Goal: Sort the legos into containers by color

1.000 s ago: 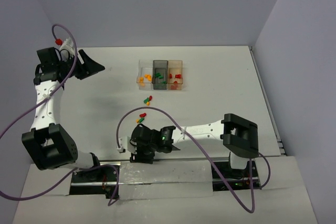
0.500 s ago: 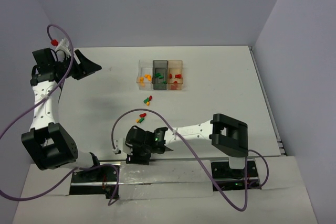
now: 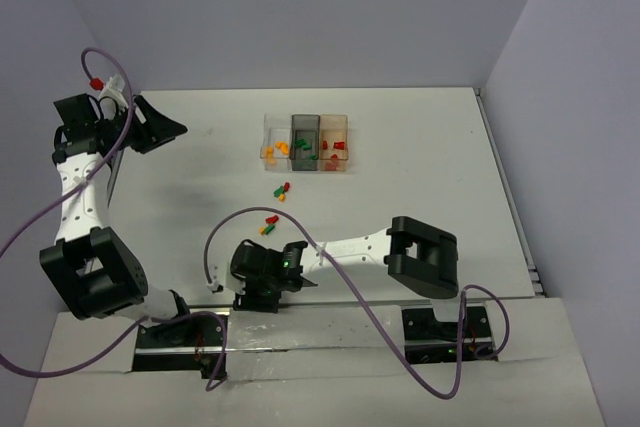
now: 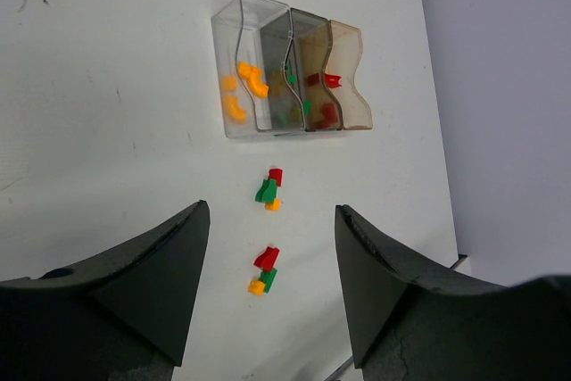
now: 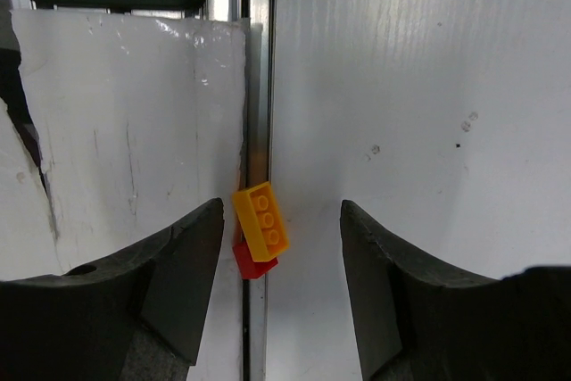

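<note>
Hazard assessment, largest item first. The table (image 3: 430, 177) ends at its near edge in a metal rail (image 5: 259, 60) with a white sheet (image 5: 134, 131) beyond; that seam is your chief concern. The right arm (image 3: 350, 245) reaches leftward, low over this edge. Its purple cable (image 3: 213, 247) loops near loose legos (image 3: 268, 224), and a wide swing could drag the loop through them and scatter them.

The containers (image 3: 305, 120) stand well apart, toward the far side, holding orange-yellow in the clear bin, green in the grey and red in the amber. Any carry from here is long, and a weak hold could drop a brick on the way.

The left gripper (image 4: 268, 220) hangs raised at the far left, jaws spread wide, nothing in them. The right gripper (image 5: 281, 207) is likewise spread wide and empty, straddling the seam. Between its fingers an orange-yellow brick (image 5: 261, 220) lies tilted on the rail, touching a red brick (image 5: 256, 263) partly beneath it.

Close now and you may pinch both colours together, or nudge either brick down into the groove, where the fingers could not follow. The fingertips may also strike the rail.
</note>
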You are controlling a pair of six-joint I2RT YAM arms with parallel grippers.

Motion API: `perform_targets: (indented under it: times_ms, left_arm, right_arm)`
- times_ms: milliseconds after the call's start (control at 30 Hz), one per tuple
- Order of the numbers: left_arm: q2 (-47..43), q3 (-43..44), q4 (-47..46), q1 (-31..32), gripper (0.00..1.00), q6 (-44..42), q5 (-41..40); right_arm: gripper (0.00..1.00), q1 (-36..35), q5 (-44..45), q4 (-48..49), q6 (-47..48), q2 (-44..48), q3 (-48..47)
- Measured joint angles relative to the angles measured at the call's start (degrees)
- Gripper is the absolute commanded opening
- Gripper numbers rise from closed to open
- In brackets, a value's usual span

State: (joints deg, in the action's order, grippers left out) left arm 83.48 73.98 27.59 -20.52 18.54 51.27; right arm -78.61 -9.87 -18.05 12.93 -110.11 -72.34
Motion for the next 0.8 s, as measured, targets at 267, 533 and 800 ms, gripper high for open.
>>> perform_targets:
  times_ms: [267, 533, 800]
  left_arm:
    - [1.0, 0.2, 0.0, -0.9, 0.67, -0.2, 0.8]
    - [1.3, 0.3, 0.0, -1.1, 0.67, -0.3, 1.3]
    - [3.4, 1.2, -1.0, -1.2, 0.67, 0.3, 1.8]
  right_arm:
    - [0.62, 0.0, -0.3, -1.7, -0.7, -0.1, 0.0]
    - [0.48, 1.3, -1.9, -1.7, -1.6, -0.1, 0.0]
    - [0.35, 2.9, -5.2, -1.7, -2.9, -0.5, 0.0]
